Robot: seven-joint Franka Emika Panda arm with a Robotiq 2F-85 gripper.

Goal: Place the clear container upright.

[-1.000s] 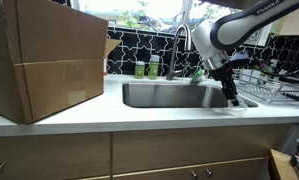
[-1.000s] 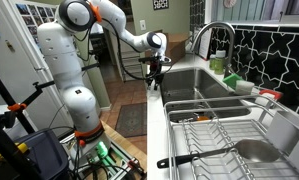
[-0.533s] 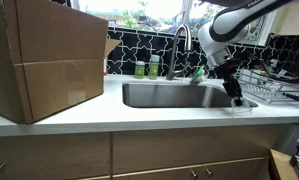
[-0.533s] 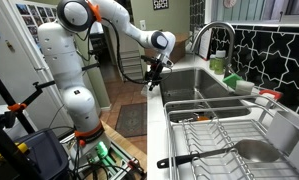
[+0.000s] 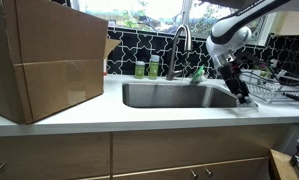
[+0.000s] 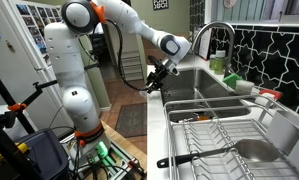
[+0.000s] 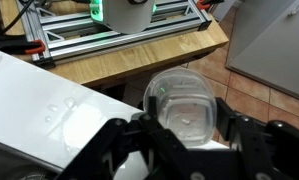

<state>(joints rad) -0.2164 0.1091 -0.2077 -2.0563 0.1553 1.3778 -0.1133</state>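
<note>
Gripper (image 7: 186,128) holds the container (image 7: 184,103) by the sink (image 5: 164,96).
In the wrist view the fingers (image 7: 117,142) are clamped on two opposite sides of the container. Its round end faces the camera, and behind it lie a tiled floor and a part of the white counter (image 7: 49,105). In both exterior views the gripper (image 5: 240,93) (image 6: 156,80) is tilted above the counter at the end of the sink near the rack (image 5: 274,85). In only one of them the container is too small to tell.
</note>
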